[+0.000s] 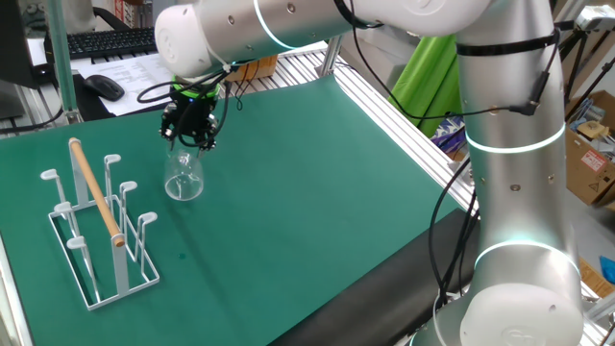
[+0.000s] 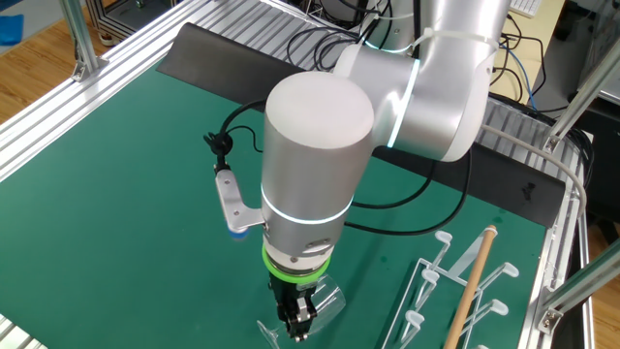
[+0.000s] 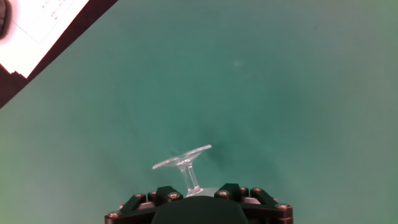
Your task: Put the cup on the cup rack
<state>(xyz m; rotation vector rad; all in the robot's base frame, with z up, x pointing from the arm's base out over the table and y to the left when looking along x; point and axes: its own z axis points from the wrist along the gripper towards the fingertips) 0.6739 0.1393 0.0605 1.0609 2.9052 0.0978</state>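
The cup [image 1: 184,180] is a small clear stemmed glass. It lies on its side under my gripper [image 1: 188,144], with its bowl toward the rack side. In the other fixed view my gripper [image 2: 296,328] points straight down, its fingers close together at the cup's [image 2: 327,297] stem. The hand view shows the cup's round foot [image 3: 182,157] and stem running back to the gripper's base; the fingertips are hidden there. The cup rack [image 1: 60,210] is white wire with a wooden rod. It stands to the left of the cup and holds nothing. It also shows in the other fixed view [image 2: 427,277].
A keyboard [image 1: 106,40], a mouse [image 1: 104,86] and papers [image 3: 37,31] lie beyond the green mat's far edge. Aluminium rails [image 2: 542,145] border the table. A black strip [image 1: 384,279] runs along the near right edge. The arm's cables [image 2: 232,136] hang near the wrist.
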